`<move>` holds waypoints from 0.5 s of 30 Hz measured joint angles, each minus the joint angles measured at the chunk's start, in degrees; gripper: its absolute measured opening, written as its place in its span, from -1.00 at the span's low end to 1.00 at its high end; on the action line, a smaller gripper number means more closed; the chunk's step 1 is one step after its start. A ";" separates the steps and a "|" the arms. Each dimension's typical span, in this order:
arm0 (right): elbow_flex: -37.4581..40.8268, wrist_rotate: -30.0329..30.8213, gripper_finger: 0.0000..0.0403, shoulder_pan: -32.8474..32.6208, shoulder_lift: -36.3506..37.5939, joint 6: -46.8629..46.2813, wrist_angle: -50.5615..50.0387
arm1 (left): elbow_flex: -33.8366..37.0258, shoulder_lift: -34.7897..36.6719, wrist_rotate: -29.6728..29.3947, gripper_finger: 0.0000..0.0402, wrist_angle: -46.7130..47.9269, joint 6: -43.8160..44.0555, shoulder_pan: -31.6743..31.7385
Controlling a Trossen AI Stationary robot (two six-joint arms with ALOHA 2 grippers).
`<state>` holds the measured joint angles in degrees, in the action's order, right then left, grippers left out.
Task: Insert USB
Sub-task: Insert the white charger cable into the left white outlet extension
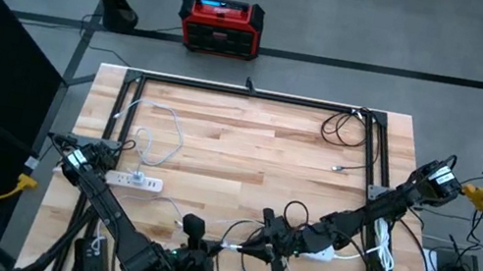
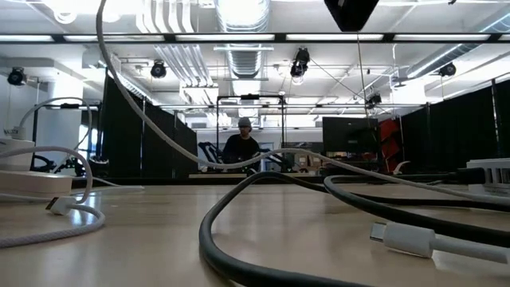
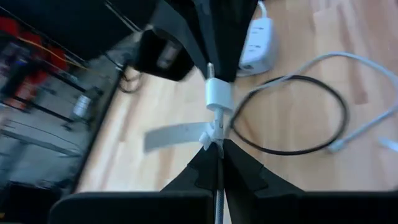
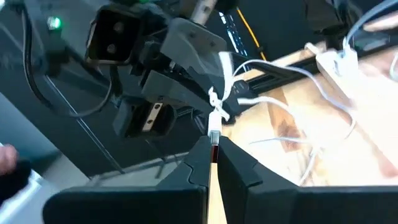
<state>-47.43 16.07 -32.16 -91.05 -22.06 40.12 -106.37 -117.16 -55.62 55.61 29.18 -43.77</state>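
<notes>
Between both closed end effectors, left (image 1: 220,248) and right (image 1: 253,248), the pinched white USB cable (image 3: 217,99)

black cable (image 1: 293,210) loops crowd both hands (image 1: 237,247).

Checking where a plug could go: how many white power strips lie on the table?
2: one power strip near the left edge, by the left arm; a second strip under the right arm, partly hidden. Others may be hidden.

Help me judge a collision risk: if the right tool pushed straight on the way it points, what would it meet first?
Probably the left tool, facing it closely; the right tool is shut on the white USB plug between them. Depth is unclear.
</notes>
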 joint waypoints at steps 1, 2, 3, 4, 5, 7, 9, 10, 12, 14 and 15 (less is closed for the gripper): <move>-0.02 0.98 -0.99 -0.32 -0.04 2.05 -0.01 | 0.00 0.00 0.48 -0.98 0.03 1.03 0.00; -0.06 2.34 -1.00 -0.73 -0.04 4.28 -0.09 | 0.00 0.00 0.69 -0.97 0.07 2.12 0.05; -0.10 3.67 -1.00 -1.19 -0.04 6.59 -0.42 | 0.00 0.00 0.84 -0.95 0.18 3.01 0.07; -0.10 5.18 -1.00 -1.65 -0.01 8.69 -0.84 | -0.02 0.00 1.53 -0.92 0.55 3.88 0.07; -0.14 6.52 -1.00 -2.11 0.03 10.57 -1.33 | -0.30 0.00 2.67 -0.90 1.14 4.44 0.03; -0.19 8.96 -1.00 -2.88 0.07 13.66 -2.36 | -1.39 0.00 5.04 -0.85 0.94 4.94 -0.07; -0.19 10.91 -1.00 -3.60 0.08 16.70 -2.96 | -2.67 0.00 6.55 -0.79 0.96 5.46 -0.07; -0.19 11.74 -1.00 -4.03 0.10 18.53 -3.10 | -3.30 0.00 7.18 -0.77 0.95 5.78 -0.07; -0.21 13.31 -1.00 -5.03 0.12 23.35 -3.30 | -4.52 0.00 7.38 -0.73 0.99 6.29 -0.07; -0.22 14.99 -1.00 -6.52 0.12 30.40 -3.44 | -5.98 0.01 7.17 -0.69 0.76 6.29 -0.07; -0.26 15.89 -1.00 -7.42 0.12 34.61 -3.43 | -6.56 0.08 6.95 -0.67 0.54 6.24 -0.07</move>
<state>-47.69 31.96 -39.58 -90.94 12.56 36.69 -112.92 -117.09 -48.67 56.15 35.42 -43.83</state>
